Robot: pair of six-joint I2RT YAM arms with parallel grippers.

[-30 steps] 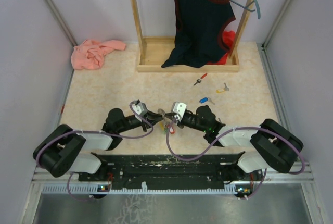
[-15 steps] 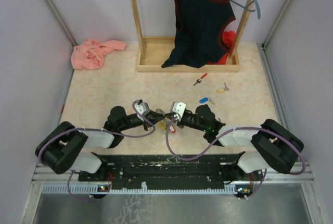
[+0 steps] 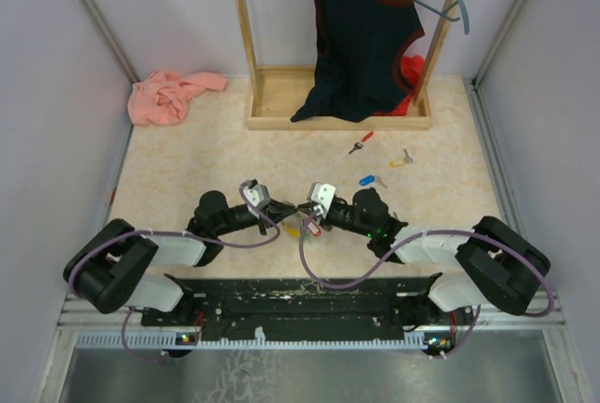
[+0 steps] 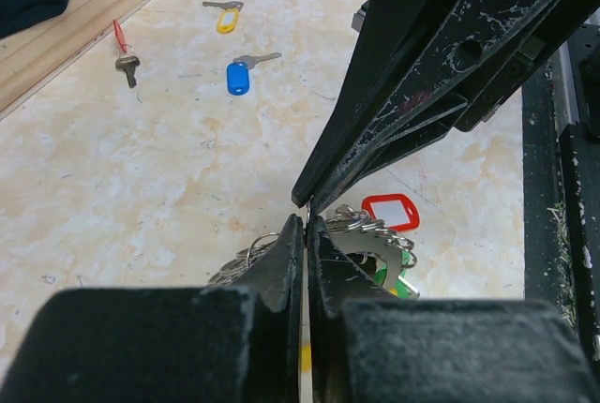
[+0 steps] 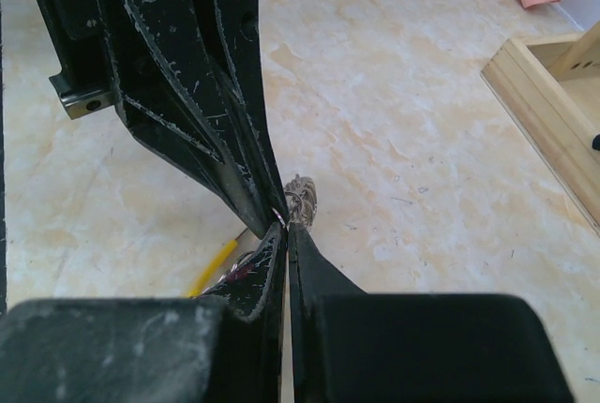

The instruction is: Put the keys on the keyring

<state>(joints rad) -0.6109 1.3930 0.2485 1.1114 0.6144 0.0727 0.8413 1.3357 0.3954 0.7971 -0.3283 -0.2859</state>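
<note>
My two grippers meet tip to tip in the middle of the table, near the front. The left gripper [image 3: 289,208] [image 4: 307,222] is shut, with a thin wire ring of the keyring [image 3: 300,223] [image 4: 375,239] just beside its tips. The right gripper [image 3: 303,208] [image 5: 286,227] is shut on the same bunch of rings [image 5: 302,200]. A red tag [image 4: 389,211], a green tag and a yellow section [image 5: 214,267] hang under the jaws. Three keys lie loose farther back: a red one [image 3: 361,142] [image 4: 122,45], a yellow one [image 3: 401,157] [image 4: 225,17] and a blue one [image 3: 370,180] [image 4: 239,76].
A wooden rack base [image 3: 337,122] stands at the back with a dark garment [image 3: 361,37] hanging over it. A pink cloth [image 3: 169,96] lies at the back left. The black base rail [image 3: 300,295] runs along the near edge.
The left gripper has closed its jaws and moved only slightly at the right gripper's tips. The keyring bunch has shifted slightly under them. The right arm has barely moved.
</note>
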